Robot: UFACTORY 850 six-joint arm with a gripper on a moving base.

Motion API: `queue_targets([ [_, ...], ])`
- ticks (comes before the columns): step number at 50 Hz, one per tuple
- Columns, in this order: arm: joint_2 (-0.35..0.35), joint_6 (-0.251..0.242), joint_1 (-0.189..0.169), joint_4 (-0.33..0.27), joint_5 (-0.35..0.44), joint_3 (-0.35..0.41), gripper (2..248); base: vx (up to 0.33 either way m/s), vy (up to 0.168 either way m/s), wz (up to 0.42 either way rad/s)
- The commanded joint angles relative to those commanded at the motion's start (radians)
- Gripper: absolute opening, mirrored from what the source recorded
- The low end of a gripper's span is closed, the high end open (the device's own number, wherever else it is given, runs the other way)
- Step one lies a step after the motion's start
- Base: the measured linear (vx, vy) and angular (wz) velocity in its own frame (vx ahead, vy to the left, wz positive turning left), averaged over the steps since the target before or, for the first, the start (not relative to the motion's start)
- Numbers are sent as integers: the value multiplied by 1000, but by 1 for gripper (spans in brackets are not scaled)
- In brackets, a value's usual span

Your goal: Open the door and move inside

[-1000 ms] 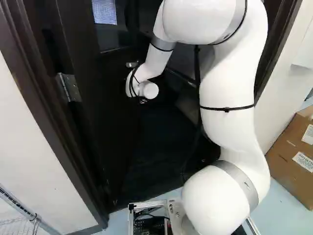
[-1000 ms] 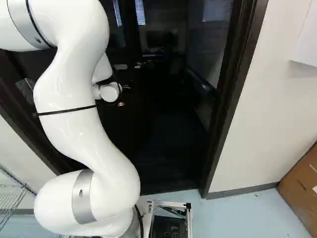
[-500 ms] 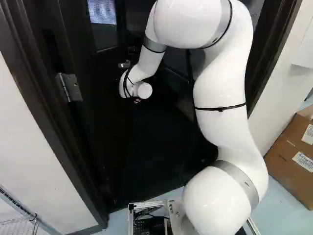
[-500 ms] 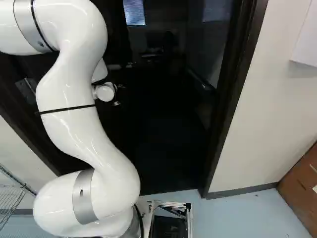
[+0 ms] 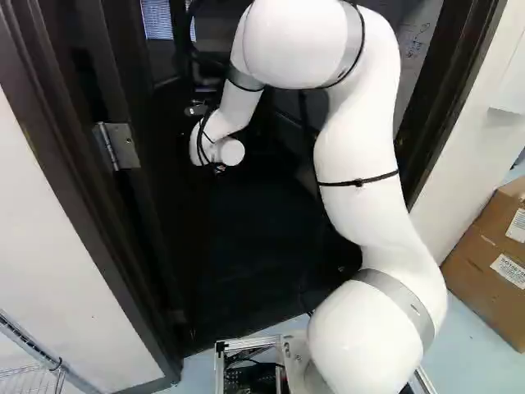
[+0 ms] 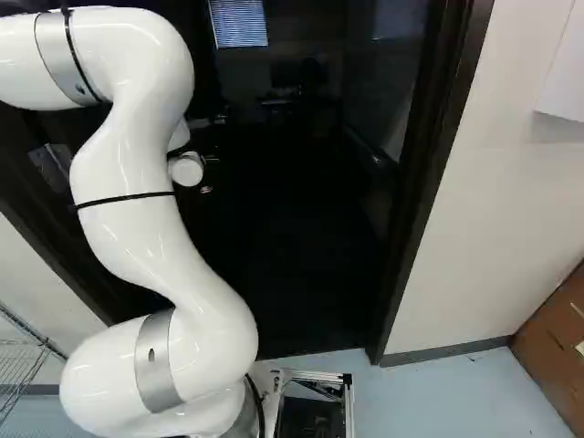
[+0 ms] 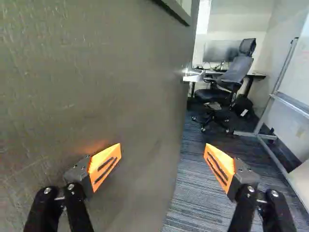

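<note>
The dark door (image 5: 139,246) stands ajar, swung away into the room, with its hinge (image 5: 121,146) at the left of the left base view. My arm's white wrist end (image 5: 217,149) is close to the door; it hides the gripper's fingers there. In the wrist view the gripper (image 7: 163,152) is open with nothing between its orange pads. One finger lies close along the grey door face (image 7: 96,72); touching or not, I cannot tell. The other points over the room's carpet. The metal door handle (image 7: 194,75) is ahead, near the door's free edge.
The dark door frame (image 6: 429,182) bounds the doorway on its other side. Inside are an office chair (image 7: 231,77), a desk (image 7: 256,75) and a whiteboard stand (image 7: 277,87) along the wall. A cardboard box (image 5: 484,246) and a wire rack (image 5: 33,345) stand outside.
The wrist end has moved left in the left base view, and the door has swung further into the room, showing more of the interior. The base has not moved.
</note>
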Motion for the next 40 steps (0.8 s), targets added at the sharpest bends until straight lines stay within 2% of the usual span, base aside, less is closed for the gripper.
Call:
queue_targets([
  [40, -97, 0, 70, -85, 0, -127, 247, 0, 0, 0],
])
